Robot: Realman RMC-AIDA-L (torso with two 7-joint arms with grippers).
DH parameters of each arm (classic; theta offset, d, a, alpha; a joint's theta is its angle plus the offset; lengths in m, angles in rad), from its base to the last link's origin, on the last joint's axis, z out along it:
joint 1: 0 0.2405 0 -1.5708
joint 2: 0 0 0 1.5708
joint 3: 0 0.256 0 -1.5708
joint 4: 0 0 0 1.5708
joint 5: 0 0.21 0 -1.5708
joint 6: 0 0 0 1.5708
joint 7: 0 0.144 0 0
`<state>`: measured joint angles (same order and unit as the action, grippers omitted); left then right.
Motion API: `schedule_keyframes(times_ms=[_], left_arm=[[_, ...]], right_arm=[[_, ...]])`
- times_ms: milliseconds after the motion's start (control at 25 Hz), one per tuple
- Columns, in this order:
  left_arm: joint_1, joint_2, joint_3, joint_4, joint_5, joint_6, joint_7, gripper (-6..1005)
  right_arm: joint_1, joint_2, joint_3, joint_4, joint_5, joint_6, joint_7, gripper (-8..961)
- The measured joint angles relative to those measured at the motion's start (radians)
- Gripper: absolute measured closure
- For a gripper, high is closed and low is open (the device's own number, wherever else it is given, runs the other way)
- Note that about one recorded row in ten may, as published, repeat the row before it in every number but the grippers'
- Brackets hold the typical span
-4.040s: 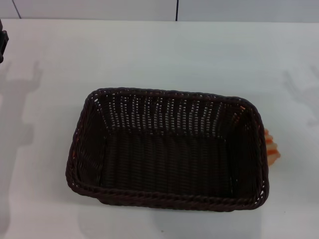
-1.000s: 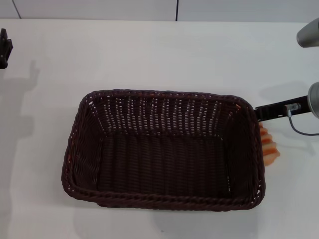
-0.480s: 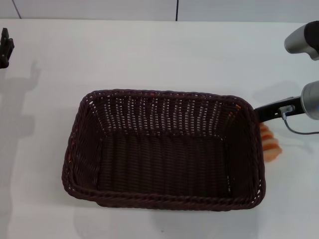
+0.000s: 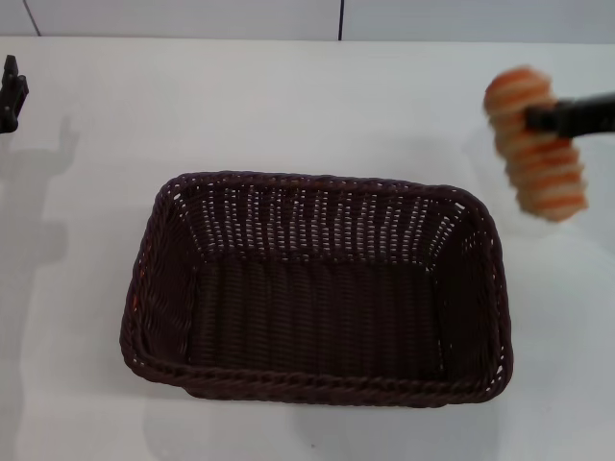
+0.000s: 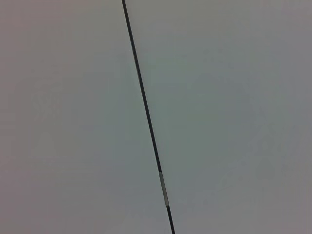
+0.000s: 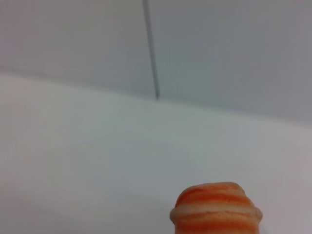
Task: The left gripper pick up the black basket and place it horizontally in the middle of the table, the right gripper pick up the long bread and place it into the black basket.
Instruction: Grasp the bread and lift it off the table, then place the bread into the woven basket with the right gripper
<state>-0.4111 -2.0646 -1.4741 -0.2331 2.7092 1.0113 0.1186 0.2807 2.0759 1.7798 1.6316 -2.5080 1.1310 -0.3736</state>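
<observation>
Spreading white across the whole head view, tabletop [image 4: 288, 106], bearing one thing only. Sitting near its middle, long side running left to right, black basket [image 4: 317, 288], upright and hollow, nothing inside; first half of the job judged done on that evidence. Parked far off at the left edge of the head view, well apart from the basket, left end effector [image 4: 10, 91], only a dark sliver showing, so cannot tell whether clenched or released; left wrist view giving nothing but a plain wall with a thin dark seam. Hanging in the air beyond the basket's far right corner, clear of the rim and of the tabletop, long bread [image 4: 535, 142], orange and cream stripes plain, tilted a little, blurred. Crossing its upper part from the right edge, right end effector [image 4: 550, 117], a thin black finger pressed against the loaf, clenched on it by the look of the lift. Peeking into the right wrist view as well, one rounded end of the loaf [image 6: 216, 208], with bare tabletop and wall behind. Left to do, by this reading: carrying the loaf leftward over the basket opening, lowering it inside, letting go. Worth minding: a narrow grip across a rounded loaf, liable to twist or slip on the way.
</observation>
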Motion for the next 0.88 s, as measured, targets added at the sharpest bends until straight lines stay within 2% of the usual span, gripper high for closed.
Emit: schedule_keyframes(times_ms=[40,240,400,440,480,560,880], left_arm=[[-0.001,0.000,0.000,0.000,0.000,-0.002,0.000,238],[-0.006,-0.001,0.000,0.000,0.001,-0.007,0.001,238],[-0.014,-0.001,0.000,0.000,0.001,-0.014,0.001,238],[-0.017,-0.002,0.000,0.000,0.002,-0.018,0.001,238],[-0.017,-0.002,0.000,0.000,0.002,-0.018,0.001,238],[-0.019,-0.002,-0.003,-0.001,-0.001,-0.023,0.000,238],[-0.011,-0.001,-0.008,-0.004,-0.005,-0.023,-0.007,239]], right_arm=[[-0.021,0.001,0.002,0.065,0.007,0.000,0.006,591],[-0.026,0.003,-0.038,0.174,0.102,-0.001,0.006,622],[0.005,0.003,-0.092,0.194,0.162,-0.001,0.003,660],[0.030,0.002,-0.145,0.197,0.183,0.000,0.003,669],[0.030,0.002,-0.145,0.197,0.183,0.000,0.003,678],[0.058,0.000,-0.219,0.190,0.182,0.003,0.005,696],[0.075,0.001,-0.259,0.151,0.231,0.086,0.025,749]])
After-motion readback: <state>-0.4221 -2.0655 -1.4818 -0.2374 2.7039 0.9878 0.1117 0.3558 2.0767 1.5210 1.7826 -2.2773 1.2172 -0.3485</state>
